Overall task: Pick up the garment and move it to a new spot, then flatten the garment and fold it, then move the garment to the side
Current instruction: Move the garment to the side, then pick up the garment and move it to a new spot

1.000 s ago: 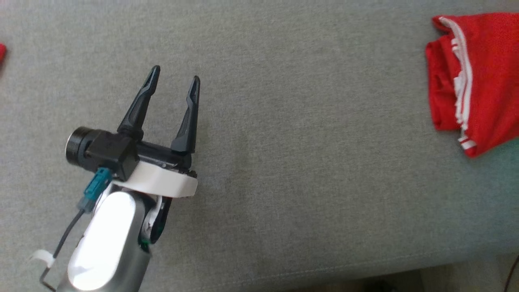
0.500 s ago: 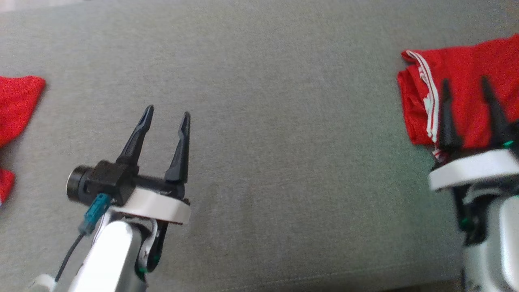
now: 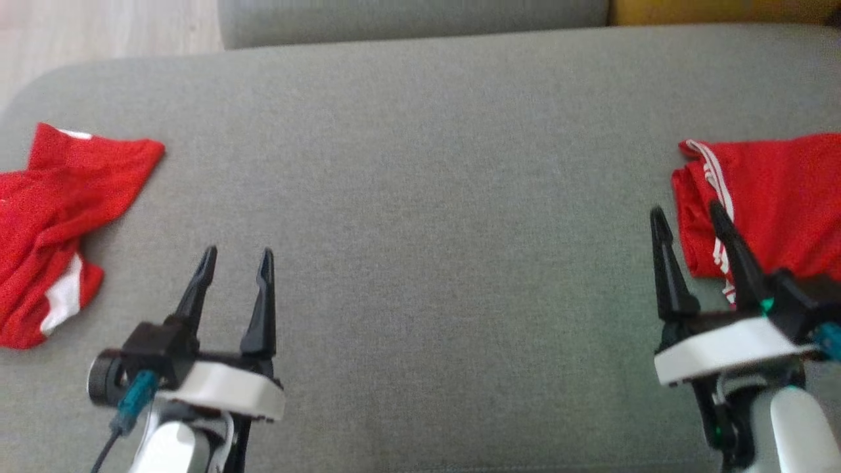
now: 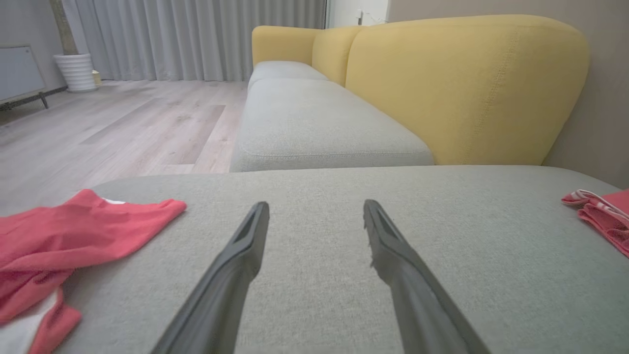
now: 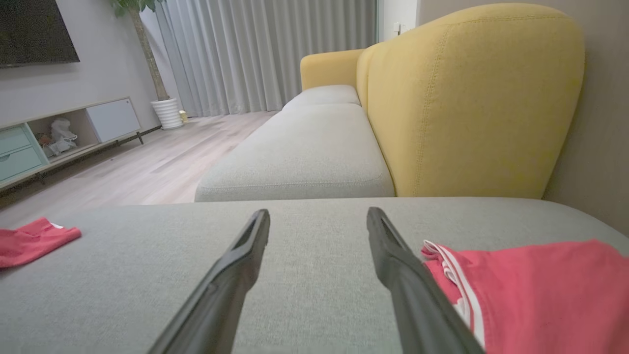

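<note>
Matt woven grey cushion (image 3: 420,197), soft red cloth garment (image 3: 775,197)

Fingers: your left gripper (image 3: 238,251) and right gripper (image 3: 684,210) each carry two long, tapered black fingers (image 3: 195,289).
Collars: a white band (image 3: 223,392) under each black base.
Camera: black block with a round lens (image 3: 105,387), at 9 o'clock of the left band.
Plug (image 3: 135,394): teal, trailing a dark cable (image 3: 105,453).
Forearms (image 3: 798,427): glossy silver-white.
Light: green dot (image 3: 765,304), right wrist.

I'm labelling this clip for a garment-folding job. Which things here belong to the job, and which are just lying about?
Job: folded red garment; crumpled red garment; left gripper, open; right gripper, open; grey cushion under them.
Lying about: yellow sofa back; white plant pot; curtains; low cabinet.
</note>
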`<state>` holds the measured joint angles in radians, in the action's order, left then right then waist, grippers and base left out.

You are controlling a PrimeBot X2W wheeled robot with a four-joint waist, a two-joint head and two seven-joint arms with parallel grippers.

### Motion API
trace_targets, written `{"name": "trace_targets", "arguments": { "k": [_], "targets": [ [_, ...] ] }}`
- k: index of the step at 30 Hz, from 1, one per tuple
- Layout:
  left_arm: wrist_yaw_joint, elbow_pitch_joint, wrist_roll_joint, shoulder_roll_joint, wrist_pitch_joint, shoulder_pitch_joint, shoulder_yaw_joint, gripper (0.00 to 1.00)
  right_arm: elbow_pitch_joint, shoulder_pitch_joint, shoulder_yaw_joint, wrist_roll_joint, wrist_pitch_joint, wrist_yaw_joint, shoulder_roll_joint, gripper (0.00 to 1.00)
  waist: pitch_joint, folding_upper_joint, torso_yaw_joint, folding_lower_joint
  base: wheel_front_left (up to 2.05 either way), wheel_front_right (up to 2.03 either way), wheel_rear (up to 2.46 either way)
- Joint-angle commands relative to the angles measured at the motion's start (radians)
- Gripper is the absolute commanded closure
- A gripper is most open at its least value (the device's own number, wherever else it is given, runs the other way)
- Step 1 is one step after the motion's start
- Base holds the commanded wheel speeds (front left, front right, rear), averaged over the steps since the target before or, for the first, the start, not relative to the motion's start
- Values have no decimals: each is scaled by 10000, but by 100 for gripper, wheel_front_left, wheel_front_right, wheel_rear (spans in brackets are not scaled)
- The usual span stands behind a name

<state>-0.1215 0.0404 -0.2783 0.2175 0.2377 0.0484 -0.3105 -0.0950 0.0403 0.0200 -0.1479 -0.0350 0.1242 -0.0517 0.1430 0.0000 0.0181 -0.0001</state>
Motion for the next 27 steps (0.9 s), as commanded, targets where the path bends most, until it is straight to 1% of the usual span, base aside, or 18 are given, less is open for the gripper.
{"name": "trace_targets", "arguments": {
  "k": [1,10,12,27],
  "targets": [
    [-71,-373,-113,209,-32,56,393,0,-381,-76,94,139,65,65,8,0,-345,0,97,1,0,0,0],
    [-177,-392,-253,365,-252,-804,322,0,-982,-1292,-61,64,-285,65,12,0,-1293,0,233,1,0,0,0],
    [-273,-490,-253,370,-349,-976,308,0,-1091,-1479,-51,61,-377,65,13,0,-1436,0,253,1,0,0,0],
    [-375,-646,-376,528,-472,-1201,323,0,-1231,-1696,-24,121,-588,65,14,0,-1560,0,315,1,0,0,0]
  ]
}}
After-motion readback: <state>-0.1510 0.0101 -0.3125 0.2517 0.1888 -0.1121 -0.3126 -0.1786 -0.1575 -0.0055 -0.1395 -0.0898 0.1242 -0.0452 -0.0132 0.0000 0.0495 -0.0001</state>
